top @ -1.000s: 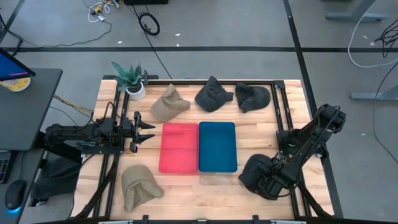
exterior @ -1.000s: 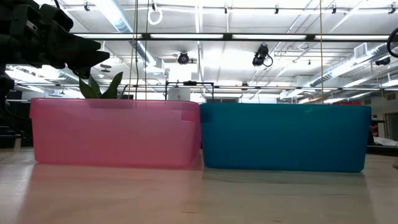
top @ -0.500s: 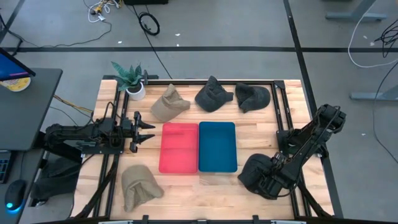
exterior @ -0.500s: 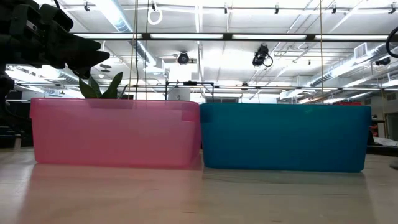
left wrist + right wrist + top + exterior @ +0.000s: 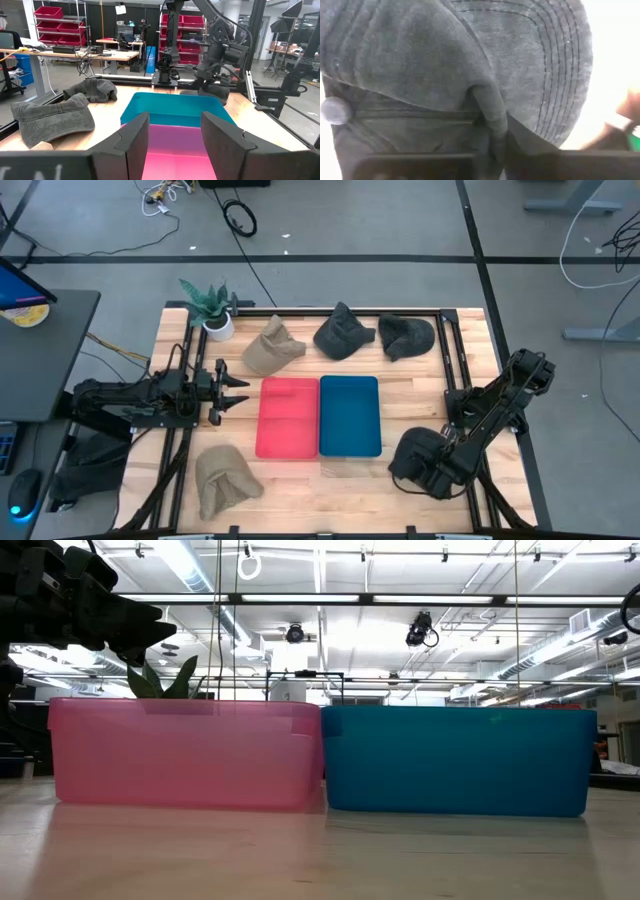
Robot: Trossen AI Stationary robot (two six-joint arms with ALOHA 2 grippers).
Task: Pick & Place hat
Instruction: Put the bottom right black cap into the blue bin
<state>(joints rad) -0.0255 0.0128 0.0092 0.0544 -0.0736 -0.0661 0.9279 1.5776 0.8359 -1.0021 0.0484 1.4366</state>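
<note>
A dark grey hat lies on the table's near right part, right of the blue bin. My right gripper sits on top of it, shut on its cloth; the hat fills the right wrist view. My left gripper hovers open left of the red bin, with nothing between its fingers. Two tan hats and two more dark hats lie on the table. My right gripper pinches a raised fold of the hat's cloth between its two fingers, beside the stitched brim. It comes at the hat from above. The hat rests on the table under it, bunched around the fingers.
A potted plant stands at the far left corner. The red and blue bins stand side by side at mid table. Black rails run along both sides of the table.
The dark hat under my right gripper has bunched up: its outline has drawn in toward the gripper, mostly from its left edge. It still lies on the table.
</note>
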